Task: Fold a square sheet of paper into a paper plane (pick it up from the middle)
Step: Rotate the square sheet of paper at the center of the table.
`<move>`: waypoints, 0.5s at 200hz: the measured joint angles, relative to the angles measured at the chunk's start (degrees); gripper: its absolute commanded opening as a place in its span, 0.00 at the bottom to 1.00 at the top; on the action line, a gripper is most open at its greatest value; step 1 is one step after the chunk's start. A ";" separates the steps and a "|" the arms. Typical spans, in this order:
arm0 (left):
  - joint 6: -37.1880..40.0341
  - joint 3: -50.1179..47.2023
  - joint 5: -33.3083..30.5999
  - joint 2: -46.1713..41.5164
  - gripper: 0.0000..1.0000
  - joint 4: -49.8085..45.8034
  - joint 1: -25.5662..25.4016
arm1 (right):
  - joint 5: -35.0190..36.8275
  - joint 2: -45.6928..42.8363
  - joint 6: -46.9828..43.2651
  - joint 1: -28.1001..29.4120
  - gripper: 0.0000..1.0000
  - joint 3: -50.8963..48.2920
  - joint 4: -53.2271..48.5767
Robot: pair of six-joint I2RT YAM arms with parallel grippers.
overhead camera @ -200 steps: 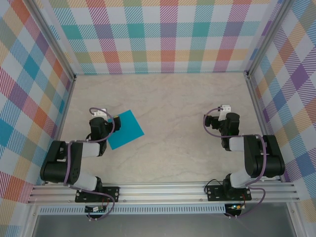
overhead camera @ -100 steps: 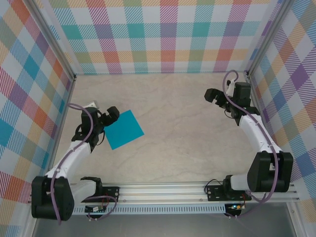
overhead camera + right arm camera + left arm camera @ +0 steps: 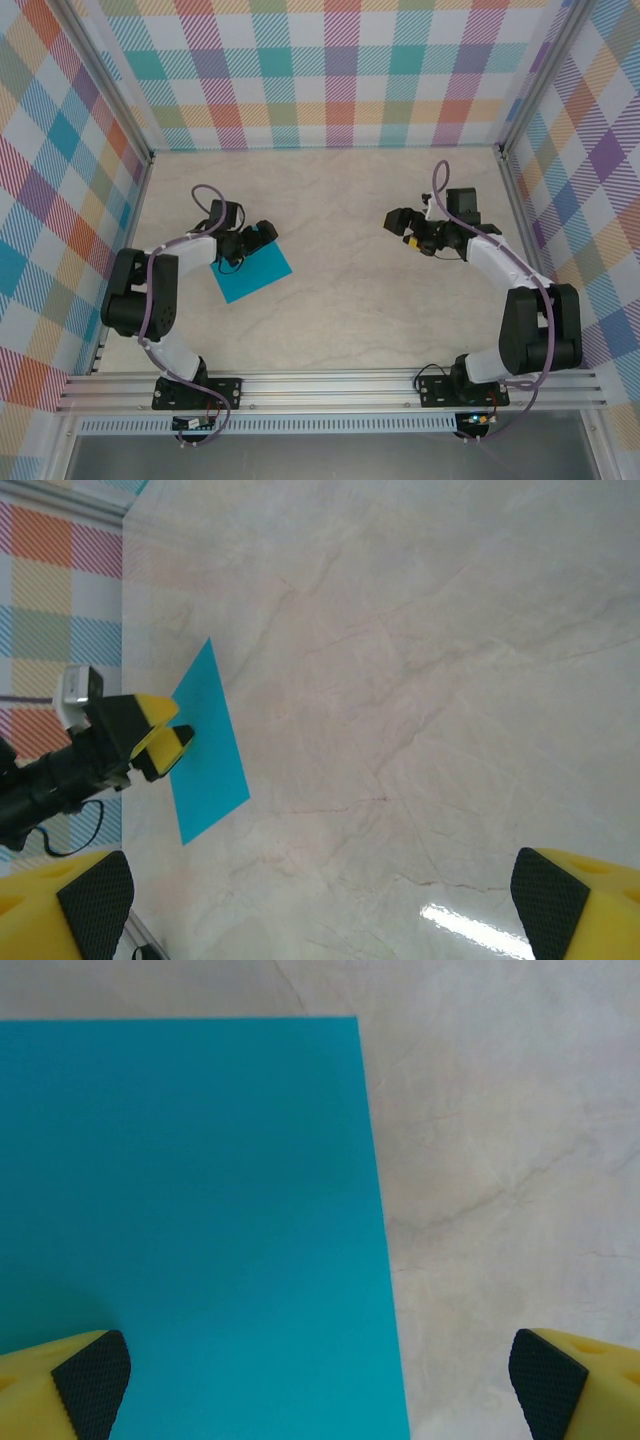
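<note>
Your square sheet of paper (image 3: pixel 250 275) lies flat on the bench (image 3: pixel 350 310), left side, no crease showing: nothing folded yet, every fold left to do. Left claw (image 3: pixel 263 233) gapes wide, empty, poised over one edge of the sheet, not its middle. Right claw (image 3: pixel 396 221) equally wide, empty, well apart to the right.

left end effector (image 3: pixel 262 234): spread wide, pointing inward | right end effector (image 3: pixel 396 221): spread wide, pointing inward
</note>
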 measured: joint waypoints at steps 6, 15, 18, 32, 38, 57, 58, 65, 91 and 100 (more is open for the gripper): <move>-0.02 0.66 0.02 0.15 1.00 -0.31 -0.20 | -0.28 0.35 -0.02 0.07 1.00 -0.22 0.00; 0.00 1.03 0.28 0.24 1.00 0.17 -0.61 | -0.50 0.68 -0.07 0.11 1.00 -0.57 -0.07; 0.00 1.05 0.31 0.37 1.00 0.33 -0.74 | -0.50 0.72 -0.07 0.11 1.00 -0.66 -0.11; 0.59 1.20 0.26 1.11 1.00 0.59 -1.79 | -0.50 1.33 -0.46 0.11 1.00 -0.96 -0.70; 0.68 1.46 0.28 1.27 1.00 0.61 -2.25 | -0.48 1.68 -0.70 0.11 1.00 -1.01 -1.25; 1.07 1.84 0.04 2.32 1.00 2.34 -5.27 | 0.11 2.49 -1.66 0.11 1.00 -1.07 -2.64; 1.07 1.86 0.04 2.38 1.00 2.51 -5.51 | 0.15 2.49 -1.70 0.11 0.99 -1.07 -2.71; 0.87 1.88 0.02 2.62 1.00 3.48 -6.91 | 0.48 2.60 -2.10 0.11 0.98 -1.11 -3.37; -1.95 1.66 0.09 3.08 1.00 6.84 -13.55 | 0.46 2.62 -2.62 0.17 0.92 -1.84 -4.48; -3.23 1.66 0.09 3.08 1.00 7.19 -15.52 | 0.07 2.62 -2.62 0.37 0.90 -2.27 -4.66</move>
